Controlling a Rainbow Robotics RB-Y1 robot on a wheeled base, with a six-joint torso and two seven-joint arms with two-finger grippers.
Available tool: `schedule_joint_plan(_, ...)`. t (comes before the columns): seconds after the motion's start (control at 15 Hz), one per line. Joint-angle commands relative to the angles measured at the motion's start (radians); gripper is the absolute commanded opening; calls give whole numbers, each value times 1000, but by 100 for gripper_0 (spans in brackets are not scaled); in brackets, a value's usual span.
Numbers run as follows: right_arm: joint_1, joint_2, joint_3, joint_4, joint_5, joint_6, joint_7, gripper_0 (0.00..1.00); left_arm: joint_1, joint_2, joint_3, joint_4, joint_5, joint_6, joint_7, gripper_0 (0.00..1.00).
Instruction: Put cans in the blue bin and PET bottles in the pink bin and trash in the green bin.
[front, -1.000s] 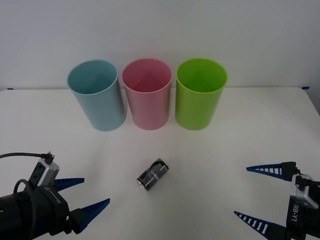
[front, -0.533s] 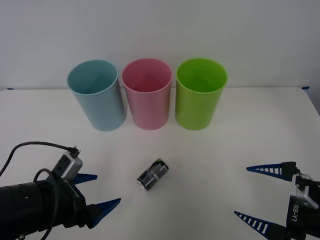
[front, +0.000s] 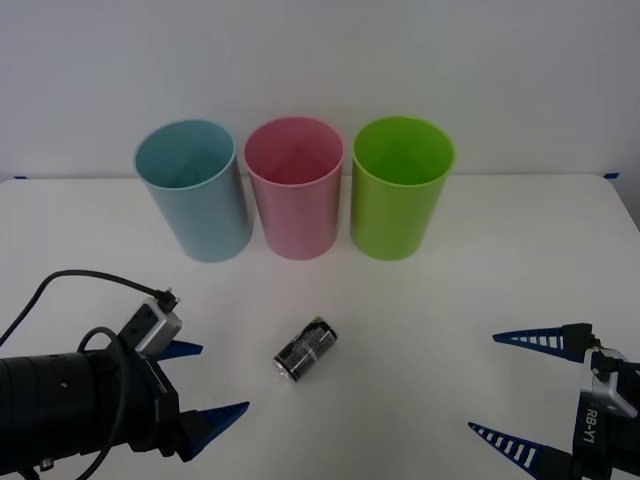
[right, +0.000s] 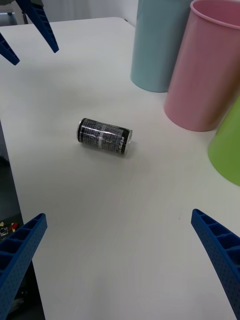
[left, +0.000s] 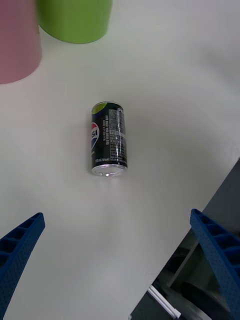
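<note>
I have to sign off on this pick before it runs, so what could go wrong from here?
1. The can lies on its side on the table, so a push from the open left tool closing in could roll it away.
2. The blue bin stands right beside the pink bin, so a drop aimed slightly off may land in the wrong one.
3. The open right tool waits nearby and could be brushed.

A white table (front: 520, 260) stands before a pale wall (front: 320, 60).

Glossy black metal can (front: 306, 348) – smooth matt plastic bins – matt white table (front: 480, 290)
</note>
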Motion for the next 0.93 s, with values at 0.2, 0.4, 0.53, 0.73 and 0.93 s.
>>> schedule_joint_plan(0.2, 0, 0, 0, 0, 0, 0, 0, 100, -84, 45, -92, 3, -2, 0, 0, 100)
schedule_joint_plan(0.4, 0, 0, 0, 0, 0, 0, 0, 100, -246, 45, -218, 69, -14, -29, 55, 100)
schedule_joint_plan(0.53, 0, 0, 0, 0, 0, 0, 0, 100, -371, 40, -322, 107, -85, -29, 148, 100)
schedule_joint_plan(0.73, 0, 0, 0, 0, 0, 0, 0, 100, -539, 16, -471, 179, -114, -29, 235, 100)
schedule_joint_plan(0.93, 0, 0, 0, 0, 0, 0, 0, 100, -670, -12, -566, 245, -102, -38, 255, 100)
